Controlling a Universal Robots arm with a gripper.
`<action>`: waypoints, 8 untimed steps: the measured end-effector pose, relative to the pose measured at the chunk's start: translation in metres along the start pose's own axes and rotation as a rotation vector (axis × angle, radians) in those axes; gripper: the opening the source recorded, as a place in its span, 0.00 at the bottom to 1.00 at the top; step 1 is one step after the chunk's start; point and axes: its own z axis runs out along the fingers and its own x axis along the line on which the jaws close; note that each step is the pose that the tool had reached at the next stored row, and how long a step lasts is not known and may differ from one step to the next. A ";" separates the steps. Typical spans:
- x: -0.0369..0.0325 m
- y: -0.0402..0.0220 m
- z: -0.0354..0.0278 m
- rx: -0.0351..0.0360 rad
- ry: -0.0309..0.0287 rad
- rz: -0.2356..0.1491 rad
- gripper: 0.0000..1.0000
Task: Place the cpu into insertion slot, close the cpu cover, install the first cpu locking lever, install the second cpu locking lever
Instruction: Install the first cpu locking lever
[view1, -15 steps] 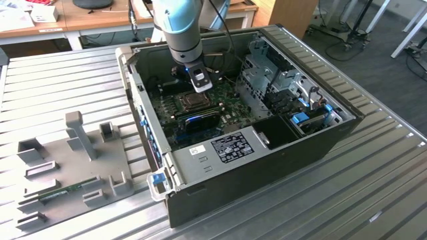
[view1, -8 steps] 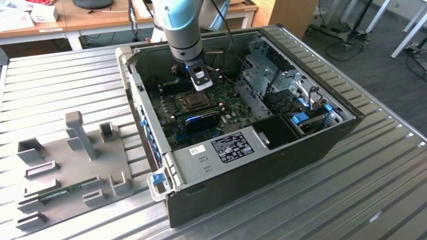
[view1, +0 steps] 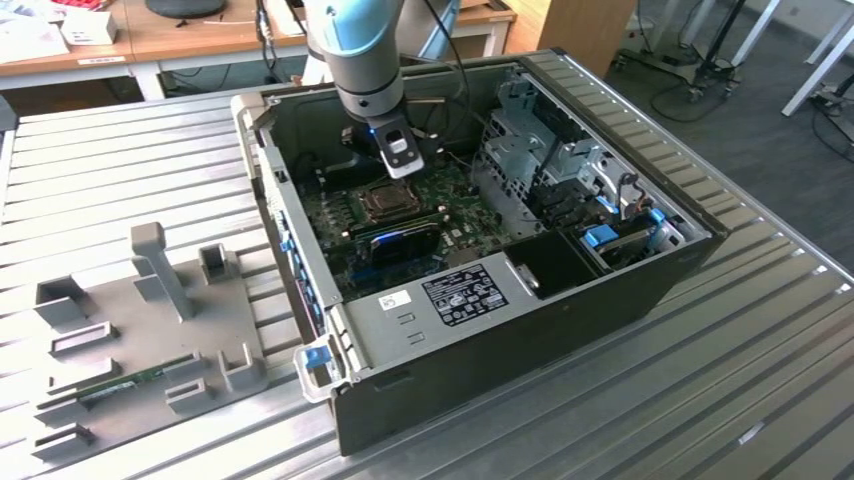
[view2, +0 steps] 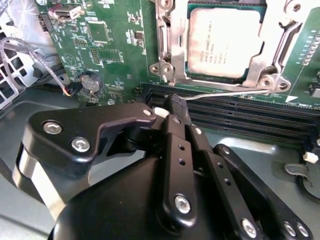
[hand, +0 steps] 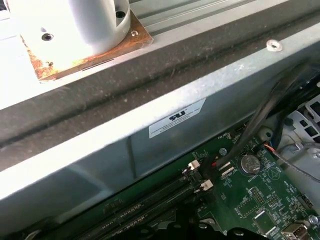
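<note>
In the second wrist view the cpu (view2: 224, 42) lies flat in the insertion slot (view2: 250, 76), pale face up. The silver cpu cover (view2: 172, 47) is folded down around it, the chip showing through its window. A thin wire locking lever (view2: 230, 92) runs along the slot's edge beside the memory slots, raised off the board. My gripper (view2: 176, 103) is shut, and its fingertips meet the lever's free end; whether the wire is pinched is hidden. In the exterior view the gripper (view1: 404, 165) hangs inside the open computer case just beyond the insertion slot (view1: 388, 203).
Black memory slots (view2: 240, 115) lie between the gripper and the socket. A coin battery (view2: 90, 81) and loose wires (view2: 35, 65) sit nearby. The case wall (hand: 150, 150) stands close behind. A grey drive cage (view1: 534, 150) fills the case's right; a grey fixture plate (view1: 134, 330) lies on the table.
</note>
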 end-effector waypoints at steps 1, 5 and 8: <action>0.0004 -0.0003 -0.0002 -0.0002 -0.0006 0.000 0.10; 0.0025 -0.0013 -0.0010 -0.0011 -0.0033 0.001 0.10; 0.0026 -0.0014 -0.0010 -0.0013 -0.0038 0.002 0.10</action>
